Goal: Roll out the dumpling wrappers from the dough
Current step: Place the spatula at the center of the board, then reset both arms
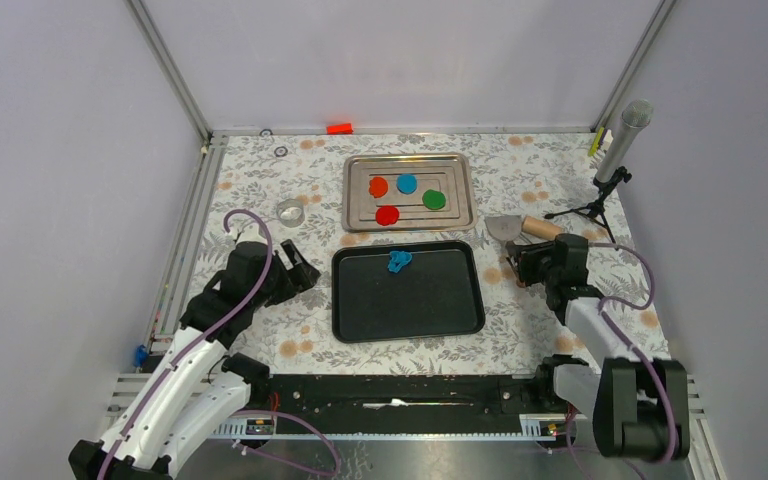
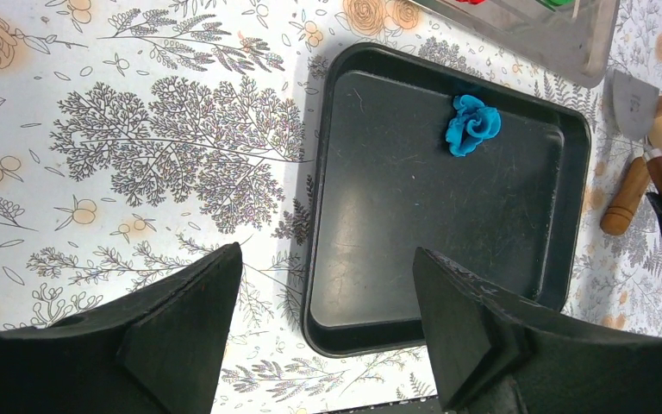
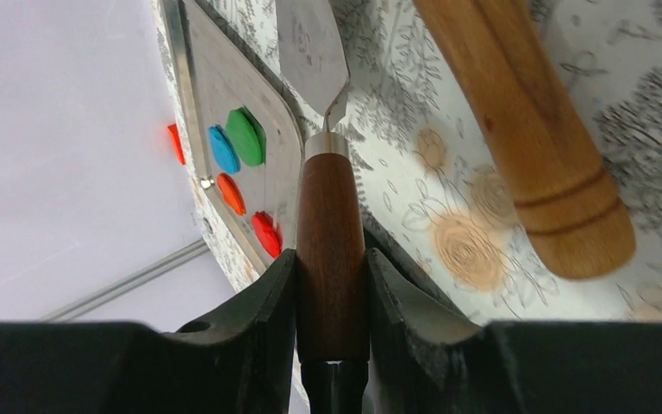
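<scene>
Dough: ragged bright blue clay scrap (image 1: 399, 262) is lying at the far edge of the black rectangular tray (image 1: 410, 305).
Wrappers: orange, blue, green, red flat clay discs (image 1: 406, 183) are sitting in the silver metal tray (image 1: 409, 159).
Right gripper (image 3: 331, 259): is clamping a wooden-handled metal scraper (image 3: 331, 203) beside the wooden rolling pin (image 3: 526, 129).
Left gripper (image 2: 327, 259): is hanging released, jaws wide, left of the black tray.

The table (image 1: 520, 330) is wearing white cloth printed with grey ferns and pale orange roses. The near tray (image 1: 410, 300) is showing black, its dough (image 1: 399, 262) bright blue. On the far silver tray (image 1: 455, 175), an orange wrapper (image 1: 378, 186), a blue wrapper (image 1: 406, 183), a green wrapper (image 1: 434, 199) and a red wrapper (image 1: 388, 215) are lying. The spatula (image 3: 331, 216) is showing a dark brown handle; the rolling pin (image 3: 526, 129), light tan wood.
</scene>
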Controlling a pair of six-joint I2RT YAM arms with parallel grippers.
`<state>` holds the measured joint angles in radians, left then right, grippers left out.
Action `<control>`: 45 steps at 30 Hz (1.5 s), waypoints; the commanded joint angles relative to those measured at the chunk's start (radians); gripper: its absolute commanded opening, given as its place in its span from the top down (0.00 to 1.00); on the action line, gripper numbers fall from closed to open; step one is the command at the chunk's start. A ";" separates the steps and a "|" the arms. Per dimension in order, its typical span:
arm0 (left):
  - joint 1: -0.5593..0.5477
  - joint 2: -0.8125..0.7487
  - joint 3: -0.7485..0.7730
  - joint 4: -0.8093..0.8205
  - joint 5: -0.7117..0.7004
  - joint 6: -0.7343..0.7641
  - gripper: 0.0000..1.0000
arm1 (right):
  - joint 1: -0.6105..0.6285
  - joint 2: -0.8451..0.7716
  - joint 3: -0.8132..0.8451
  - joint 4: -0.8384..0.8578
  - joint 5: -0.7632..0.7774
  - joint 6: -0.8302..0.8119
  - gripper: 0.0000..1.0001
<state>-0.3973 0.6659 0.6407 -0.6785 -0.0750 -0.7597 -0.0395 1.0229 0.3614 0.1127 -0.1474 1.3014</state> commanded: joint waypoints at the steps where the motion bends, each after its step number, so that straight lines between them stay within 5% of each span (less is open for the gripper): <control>1: 0.005 0.008 0.027 0.054 0.015 0.010 0.22 | -0.002 0.116 0.034 0.228 0.053 0.057 1.00; 3: 0.005 0.009 0.028 0.055 0.015 0.011 0.22 | -0.002 0.159 0.040 0.265 0.082 0.058 1.00; 4: 0.005 0.009 0.029 0.056 0.016 0.011 0.22 | -0.002 0.177 0.038 0.302 0.084 0.058 0.92; 5: 0.005 0.010 0.029 0.056 0.019 0.012 0.22 | -0.002 0.190 0.037 0.330 0.082 0.056 0.71; 7: 0.005 0.013 0.029 0.056 0.022 0.015 0.22 | -0.002 0.212 0.050 0.349 0.079 0.034 0.46; 13: 0.005 0.026 0.027 0.063 0.042 0.013 0.22 | -0.002 0.273 0.132 0.275 -0.019 -0.056 0.01; 26: 0.005 0.023 0.024 0.053 0.070 0.034 0.19 | -0.002 0.144 0.417 -0.470 0.273 -0.497 0.00; 35: 0.005 0.019 0.080 0.003 0.100 0.079 0.16 | -0.002 0.004 0.478 -0.607 0.377 -0.652 0.01; 45: 0.005 -0.033 0.122 -0.095 0.041 0.132 0.12 | -0.002 -0.121 0.512 -0.739 0.291 -0.731 0.00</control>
<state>-0.3973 0.6704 0.7090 -0.7345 0.0109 -0.6724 -0.0395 0.9279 0.8356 -0.5468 0.1642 0.6243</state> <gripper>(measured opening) 0.865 0.993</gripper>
